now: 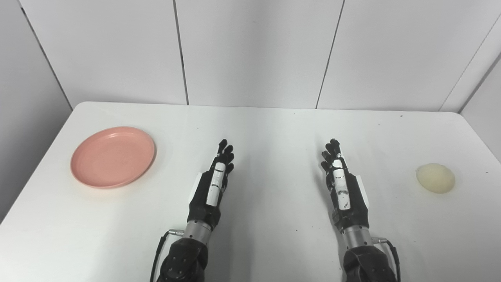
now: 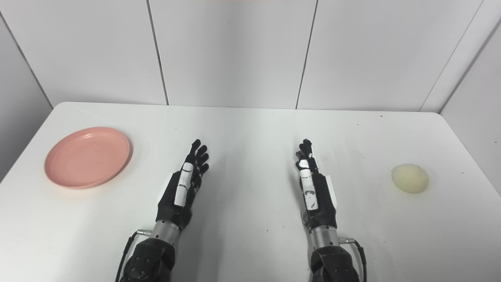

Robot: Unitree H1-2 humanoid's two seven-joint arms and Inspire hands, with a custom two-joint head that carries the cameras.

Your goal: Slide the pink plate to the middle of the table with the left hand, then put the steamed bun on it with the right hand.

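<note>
One pink plate (image 1: 112,156) lies flat on the white bench (image 1: 274,129) at the far left side, right way up and with nothing in it. One steamed bun (image 1: 435,178), pale cream and rounded, sits directly on the bench surface at the far right side, well apart from the plate.

Two hands appear, one per arm, both entering from the lower edge. The left hand (image 1: 213,182) is near the middle of the bench, to the right of the plate and not touching it; its fingers are stretched forward and held apart from the thumb, and it grips nothing. The right hand (image 1: 339,182) mirrors it, lying left of the bun and clear of it, fingers likewise extended and holding nothing. Whether the hands rest on the bench or hover just above it cannot be told.

The bench surface between the two hands and between each hand and its nearest object is bare apart from a few small dark specks. Pale wall panels (image 1: 254,51) with dark seams stand behind the bench.
</note>
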